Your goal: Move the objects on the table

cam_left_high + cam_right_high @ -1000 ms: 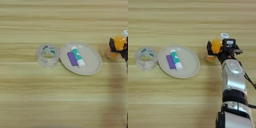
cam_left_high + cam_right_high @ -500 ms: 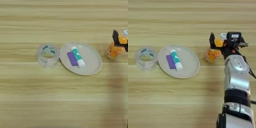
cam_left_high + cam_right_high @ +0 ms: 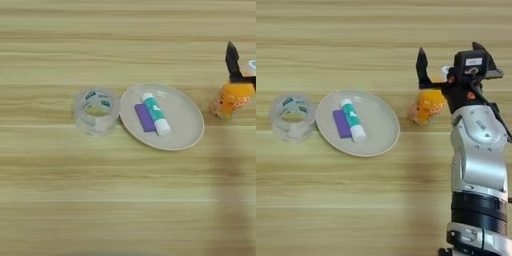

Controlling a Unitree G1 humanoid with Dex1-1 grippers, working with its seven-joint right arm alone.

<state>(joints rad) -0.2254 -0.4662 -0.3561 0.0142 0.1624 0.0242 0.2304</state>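
Though small and probably light, bottle [image 3: 427,106] likely slick to hold: clear smooth wall, rounded body, orange juice inside to slosh and shift the weight. Lies just right of the plate [image 3: 381,136], apart from its rim, tipped over with the white cap [image 3: 445,73] pointing up and away from the plate, toward the gripper [image 3: 448,60]. Best taken across the middle of the body, with the pads square to the wall, not at the cap, where a tilted hold would probably let it swing. Stiff enough for a firm pinch, judging by its look; no sign of fragility, though a drop could send it rolling.

Fingers [image 3: 421,65] spread wide, closed on nothing: one black finger upright above the bottle on the plate side, the other further from the plate by the gripper's body. Hard to tell whether touching the bottle near the cap or just clear of it.

On the plate, near its middle, the tube [image 3: 352,120]: teal and white, lying flat, short, rigid, light, apt to roll on the shallow dish. Best pinched across its width near mid-length. Beside it, touching or nearly so, a flat purple block [image 3: 341,123].

Just left of the plate, a roll of clear tape [image 3: 292,116], close to the rim. Under all, the table [image 3: 381,200], pale striped wood.
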